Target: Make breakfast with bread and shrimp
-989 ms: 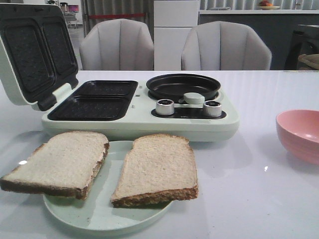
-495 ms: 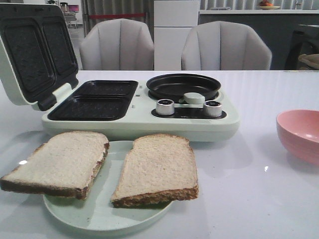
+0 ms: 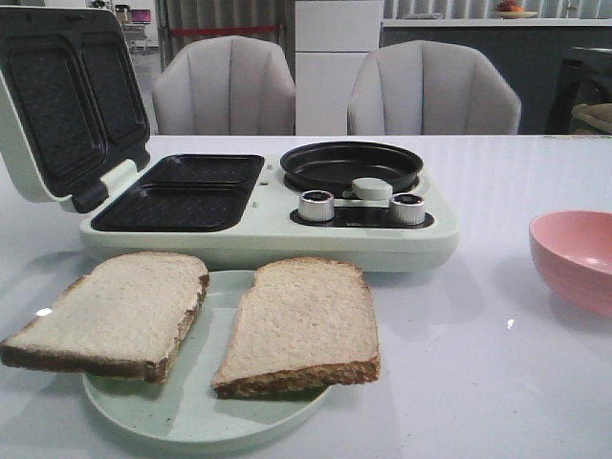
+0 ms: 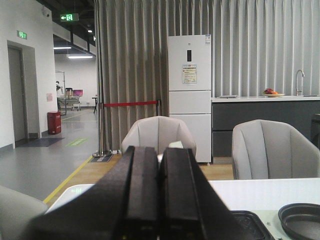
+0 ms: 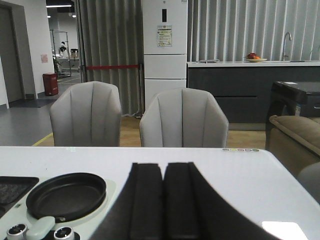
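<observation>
Nothing begun yet, by the look of it. Two slices of bread (image 3: 206, 320) side by side on the pale green plate (image 3: 191, 416), just before the open breakfast maker (image 3: 268, 206); grill wells and round pan (image 3: 351, 165) bare. No shrimp visible; pink bowl (image 3: 577, 258) contents hidden. Left gripper (image 4: 159, 195) and right gripper (image 5: 163, 200) both pressed together, holding nothing, raised clear of the food. Everything left: bread to grill, shrimp to cook.

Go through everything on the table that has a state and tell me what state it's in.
Sandwich maker lid: open, tilted back.
Grill wells: empty.
Round pan: empty.
Bread: two slices on the plate, untoasted.
Pink bowl: upright, contents hidden.
Left hand: shut, empty.
Right hand: shut, empty.
</observation>
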You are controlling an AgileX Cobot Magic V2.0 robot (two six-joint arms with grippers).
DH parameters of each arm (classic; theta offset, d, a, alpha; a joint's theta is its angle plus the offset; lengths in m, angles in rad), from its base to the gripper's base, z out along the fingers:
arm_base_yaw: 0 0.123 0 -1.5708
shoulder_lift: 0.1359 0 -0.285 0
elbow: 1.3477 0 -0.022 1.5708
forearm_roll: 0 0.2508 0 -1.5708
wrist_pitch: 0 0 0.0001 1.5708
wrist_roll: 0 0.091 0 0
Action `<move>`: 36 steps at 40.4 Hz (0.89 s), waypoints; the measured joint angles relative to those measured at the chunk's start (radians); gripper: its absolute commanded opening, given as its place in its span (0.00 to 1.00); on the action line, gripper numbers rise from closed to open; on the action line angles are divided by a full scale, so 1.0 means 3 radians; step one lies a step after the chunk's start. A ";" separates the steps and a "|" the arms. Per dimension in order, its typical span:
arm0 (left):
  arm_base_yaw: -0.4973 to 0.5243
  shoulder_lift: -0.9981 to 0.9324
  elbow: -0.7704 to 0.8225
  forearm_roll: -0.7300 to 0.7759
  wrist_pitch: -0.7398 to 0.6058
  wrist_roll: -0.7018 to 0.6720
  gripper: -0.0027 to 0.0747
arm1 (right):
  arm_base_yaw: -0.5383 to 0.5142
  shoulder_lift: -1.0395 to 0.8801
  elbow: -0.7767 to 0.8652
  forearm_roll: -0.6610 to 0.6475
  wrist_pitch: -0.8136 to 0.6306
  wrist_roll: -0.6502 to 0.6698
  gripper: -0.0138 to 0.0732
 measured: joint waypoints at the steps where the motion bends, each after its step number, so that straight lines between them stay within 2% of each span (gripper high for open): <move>1: 0.0000 0.0045 -0.0131 0.0001 0.0116 0.0000 0.16 | 0.0000 0.0081 -0.0085 0.0000 0.0044 0.0000 0.20; 8: 0.0000 0.0503 -0.0815 -0.0028 0.0832 0.0000 0.16 | 0.0000 0.0624 -0.0686 0.0000 0.0460 0.0000 0.20; 13: 0.0000 0.0797 -0.1049 -0.0084 0.1113 0.0000 0.16 | 0.0000 0.0950 -0.0880 0.0000 0.0678 0.0000 0.20; 22: 0.0000 0.1140 -0.0998 -0.0167 0.1363 0.0000 0.16 | 0.0000 0.1464 -0.0852 0.0000 0.0932 0.0000 0.20; 32: 0.0000 0.1370 -0.0806 -0.0167 0.1423 0.0000 0.16 | 0.0000 0.1949 -0.0815 0.0000 0.1176 0.0000 0.20; 34: 0.0000 0.1402 -0.0791 -0.0167 0.1423 0.0000 0.17 | 0.0000 0.2026 -0.0815 0.0000 0.1193 0.0000 0.21; 36: 0.0000 0.1416 -0.0792 -0.0167 0.1428 0.0000 0.18 | 0.0000 0.2103 -0.0815 0.0000 0.1193 0.0000 0.27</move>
